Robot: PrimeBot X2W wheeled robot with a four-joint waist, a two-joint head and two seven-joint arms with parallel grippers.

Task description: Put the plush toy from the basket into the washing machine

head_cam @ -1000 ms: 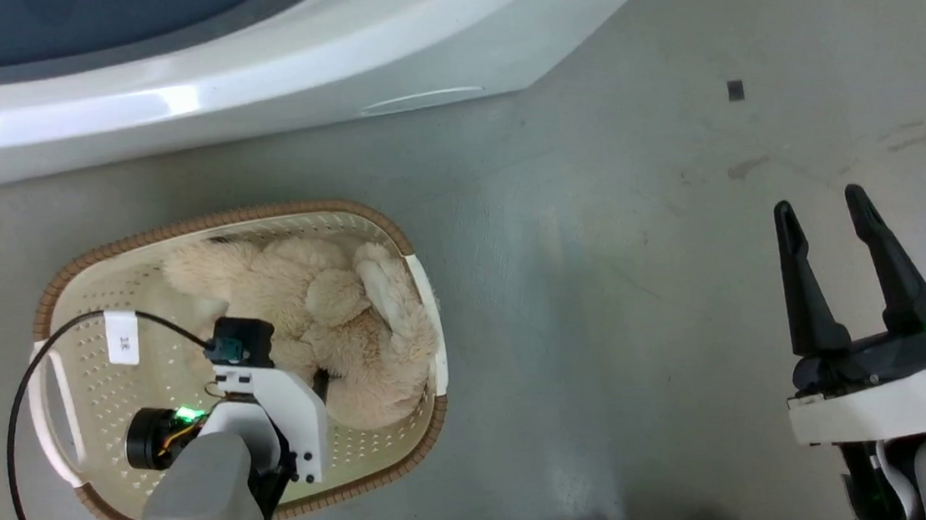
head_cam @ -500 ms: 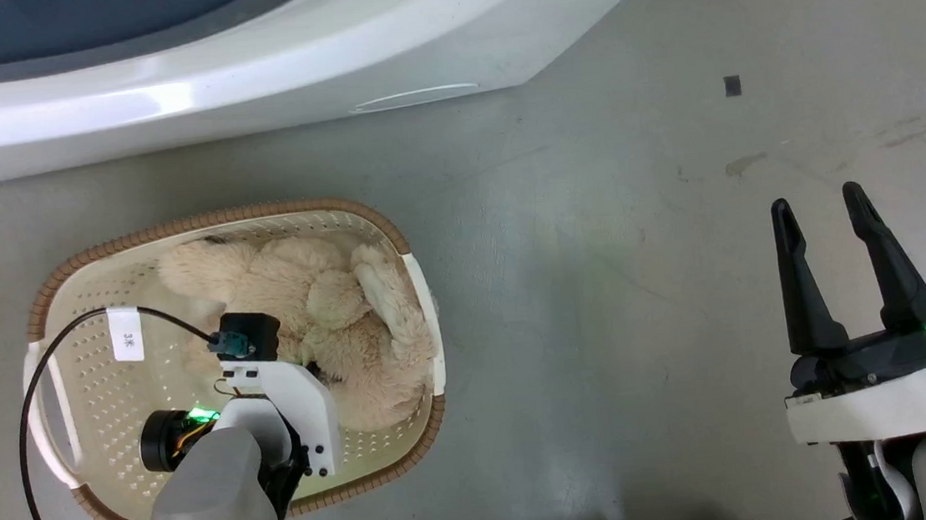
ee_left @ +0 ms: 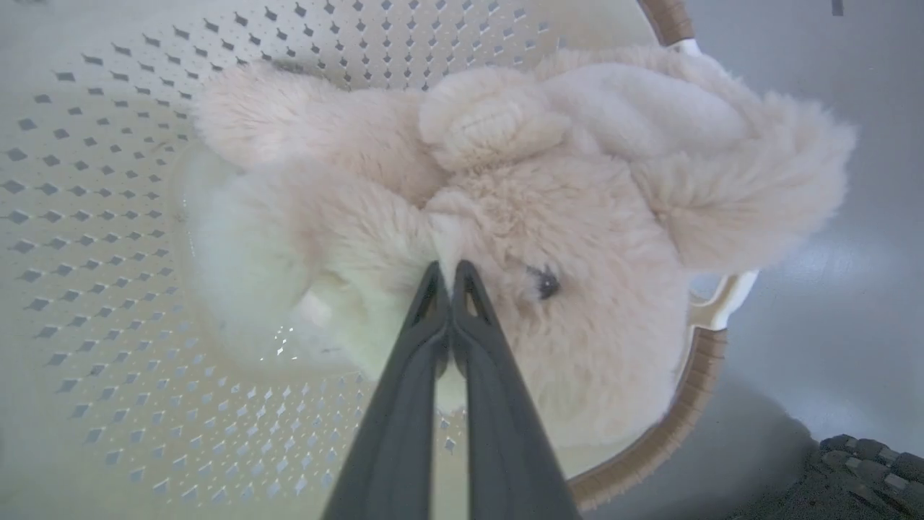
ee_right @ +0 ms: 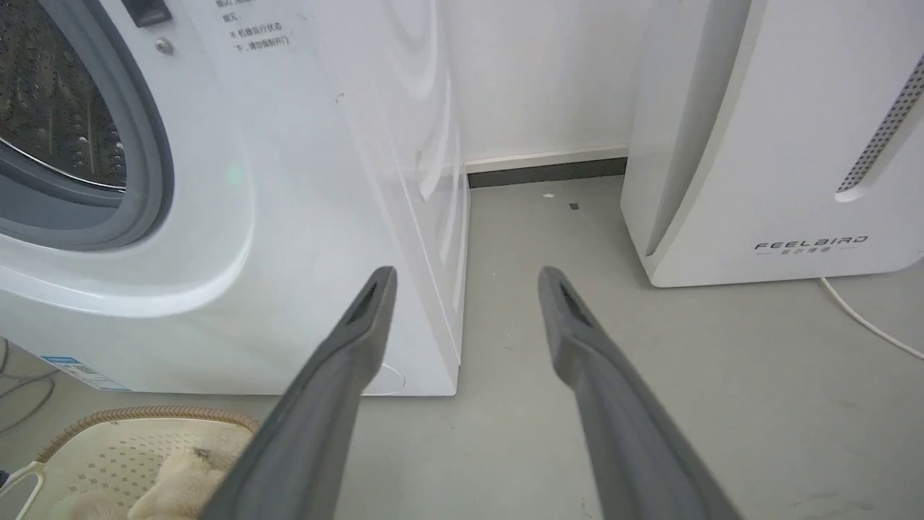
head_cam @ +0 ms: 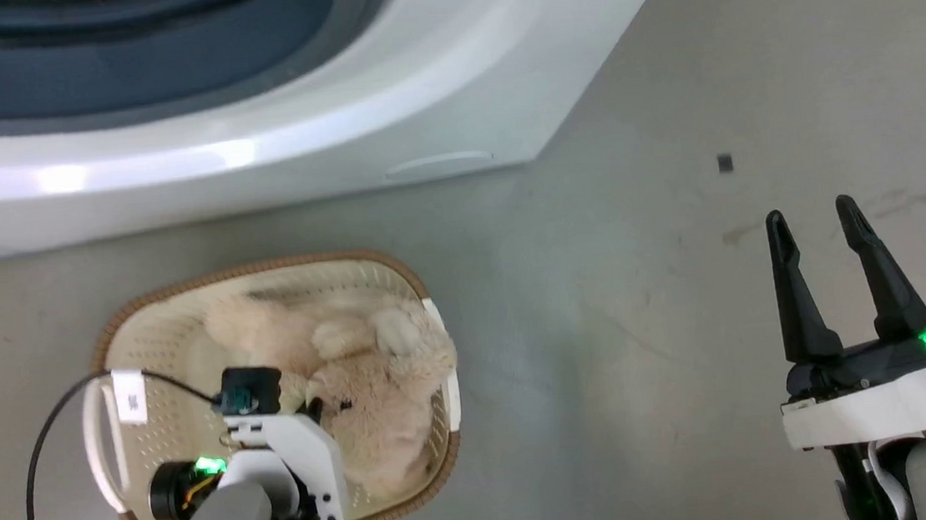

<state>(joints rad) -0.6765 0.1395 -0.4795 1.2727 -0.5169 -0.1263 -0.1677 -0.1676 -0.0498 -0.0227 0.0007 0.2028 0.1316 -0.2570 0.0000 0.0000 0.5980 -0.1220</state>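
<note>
The cream plush toy [head_cam: 373,385] lies in the perforated basket [head_cam: 161,353] on the floor, its fluffy limb reaching over the right rim. My left gripper [ee_left: 449,269] is shut, pinching a tuft of fur on the plush toy [ee_left: 577,217] beside its dark eye. From the head view the left gripper [head_cam: 317,408] hangs over the basket's middle, mostly hidden under its wrist. The washing machine [head_cam: 333,120] stands just beyond the basket, its porthole [ee_right: 58,108] open with the steel drum showing. My right gripper [head_cam: 815,216] is open and holds nothing, far to the right over bare floor.
A white FEELBIRD appliance [ee_right: 779,144] stands right of the washer, with a gap of grey floor [ee_right: 534,238] between them and a white cable [ee_right: 866,325] beside it. A black cable [head_cam: 44,447] loops from my left wrist over the basket's left side.
The head camera has shifted, so more of the washer shows and the basket sits lower. The toy's head has turned up under my left gripper, its eye now showing.
</note>
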